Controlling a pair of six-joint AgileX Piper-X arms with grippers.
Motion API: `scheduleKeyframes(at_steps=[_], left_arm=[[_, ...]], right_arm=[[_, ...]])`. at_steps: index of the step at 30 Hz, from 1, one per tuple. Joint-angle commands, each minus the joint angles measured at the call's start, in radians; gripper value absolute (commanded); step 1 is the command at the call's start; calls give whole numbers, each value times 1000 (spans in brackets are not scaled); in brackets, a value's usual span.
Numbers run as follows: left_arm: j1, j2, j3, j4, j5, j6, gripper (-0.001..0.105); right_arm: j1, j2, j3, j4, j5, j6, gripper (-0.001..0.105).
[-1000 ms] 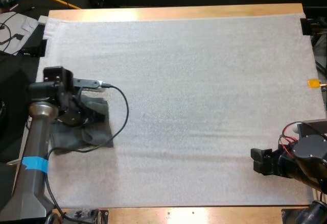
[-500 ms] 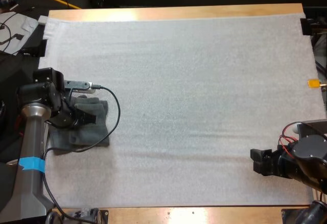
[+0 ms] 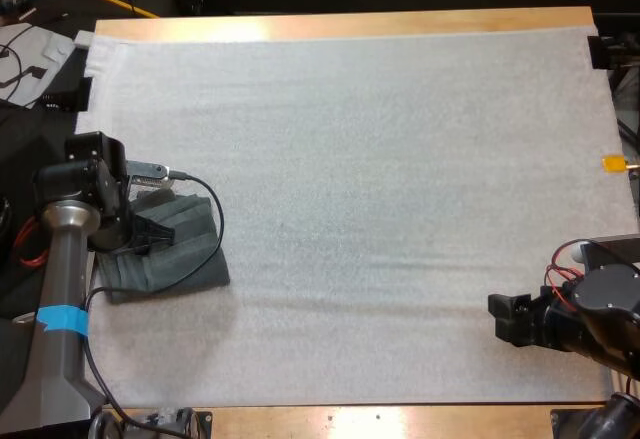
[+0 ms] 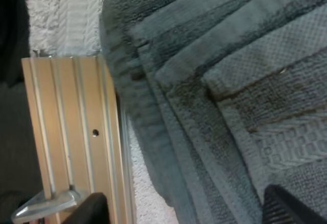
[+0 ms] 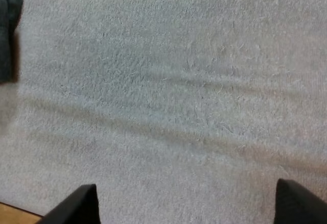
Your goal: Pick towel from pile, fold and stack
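While the left claw (image 3: 155,234) hangs spread just over the folded dark grey-green towel (image 3: 195,264), the right claw (image 3: 503,319), also spread, lies well apart.

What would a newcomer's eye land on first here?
The dark grey-green towel, folded in layers, lies at the left edge of the white mat, with the left claw open right over it. Next comes the broad bare mat, with the right claw open above its near right corner.
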Motion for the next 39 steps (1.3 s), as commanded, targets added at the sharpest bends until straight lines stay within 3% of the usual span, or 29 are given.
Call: scheduleKeyframes(at_steps=[1, 4, 5, 7, 10, 17, 19, 27, 39], left_arm=[[0, -11, -3, 3, -21, -7, 61], [2, -17, -6, 6, 31, -24, 61], [0, -20, -7, 12, 111, -34, 61], [1, -22, -7, 22, 186, -44, 61], [2, -20, 11, 15, 231, -57, 61], [7, 4, 184, -173, 265, -83, 61], [2, -12, 161, -129, 265, -70, 61], [4, 56, 227, -197, 279, -87, 61], [6, 186, 208, -196, 341, -107, 61]], right_arm=[[0, 2, -3, 1, -3, -3, 67], [2, 0, -4, 1, -5, -6, 67], [2, 1, -4, 0, -8, -3, 67], [1, 1, -5, 5, -11, -6, 67], [2, 4, -6, 1, -15, -6, 67], [1, 4, -5, 2, -32, -9, 67], [-1, -2, -4, 2, -14, -7, 67], [-1, -3, -5, 1, -18, -6, 67], [1, -1, -7, -9, -86, 7, 67]])
